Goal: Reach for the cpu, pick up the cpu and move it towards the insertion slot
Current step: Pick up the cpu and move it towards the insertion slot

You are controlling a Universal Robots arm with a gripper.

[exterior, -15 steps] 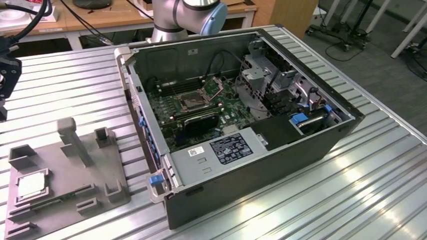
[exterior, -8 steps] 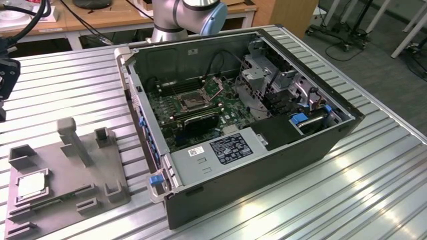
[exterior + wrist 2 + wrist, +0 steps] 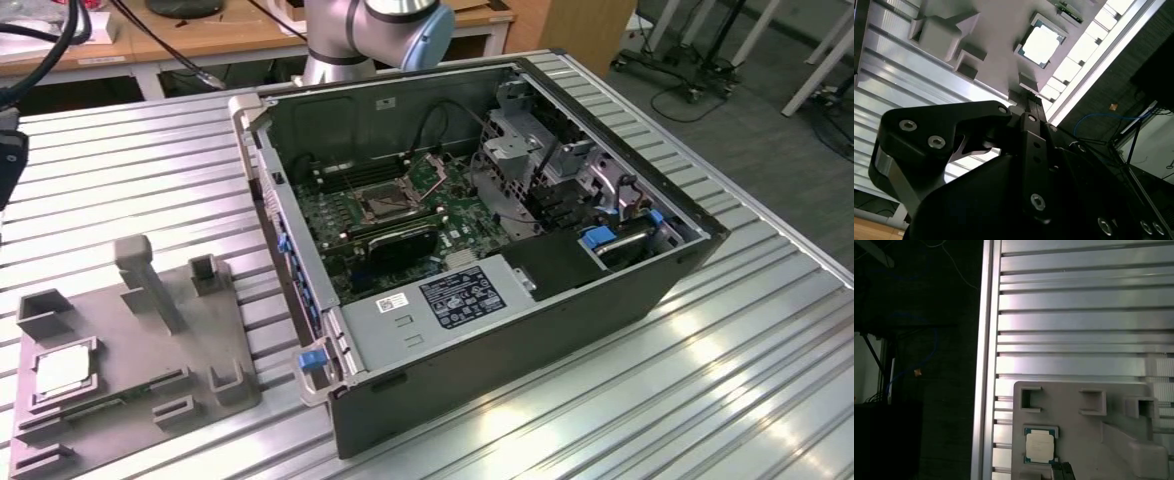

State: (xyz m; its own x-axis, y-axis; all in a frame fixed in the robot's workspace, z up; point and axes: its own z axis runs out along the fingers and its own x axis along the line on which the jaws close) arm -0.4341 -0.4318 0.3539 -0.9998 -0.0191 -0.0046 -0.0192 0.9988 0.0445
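Currently the cpu (image 3: pixel 63 372) lies flat, metal top up, in a square recess of the grey fixture (image 3: pixel 147 350). You find the fixture on the ribbed worktop (image 3: pixel 747 380) at the exterior view's lower left. Both wrist views show the cpu seated in that recess (image 3: pixel 1041 45) (image 3: pixel 1039 446), with low grey blocks of the fixture around it.

Your tool (image 3: pixel 1029 102) sits apart from the cpu in the second wrist view, its black body pointing toward the chip across bare fixture surface. It is not touching the cpu. The tool stands shut.

The slot (image 3: pixel 379 206) is on the green board (image 3: pixel 461 205) inside the open case (image 3: pixel 534 330), which lies on its side on the worktop. The slot shows a silvery frame around a dark centre. It is well apart from the cpu, with the case wall between them.

Part of the arm (image 3: pixel 374 30) shows behind the case at the exterior view's top.
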